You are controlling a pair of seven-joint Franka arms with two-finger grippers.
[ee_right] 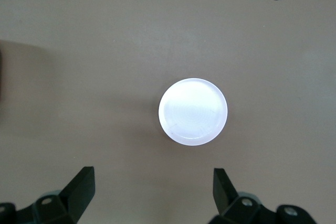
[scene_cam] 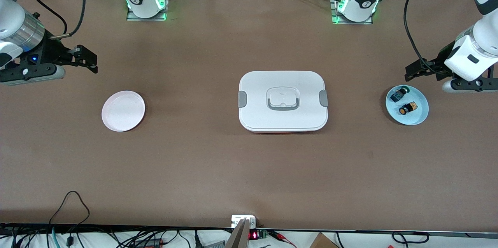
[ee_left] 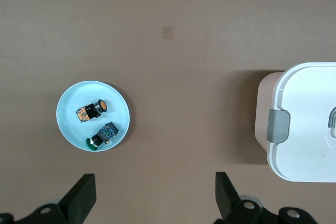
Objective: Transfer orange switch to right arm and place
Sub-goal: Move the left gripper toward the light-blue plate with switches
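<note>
On the light blue plate (scene_cam: pixel 422 113) lie the orange switch (scene_cam: pixel 408 108) and, seemingly, a green-capped switch (scene_cam: pixel 400 94); left gripper (scene_cam: pixel 418 69) and right gripper (scene_cam: pixel 86 61) both hover empty, fingers apart.

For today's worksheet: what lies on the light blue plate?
On the light blue plate lie the orange switch and a green-capped switch. Their undersides are hidden.

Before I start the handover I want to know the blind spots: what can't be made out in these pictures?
- White lidded box: contents hidden by its lid; cut off by the left wrist view's edge.
- Orange switch and green switch on the blue plate: markings too small in every view.
- Left gripper and right gripper, both open: bodies cut off in the wrist views.
</note>
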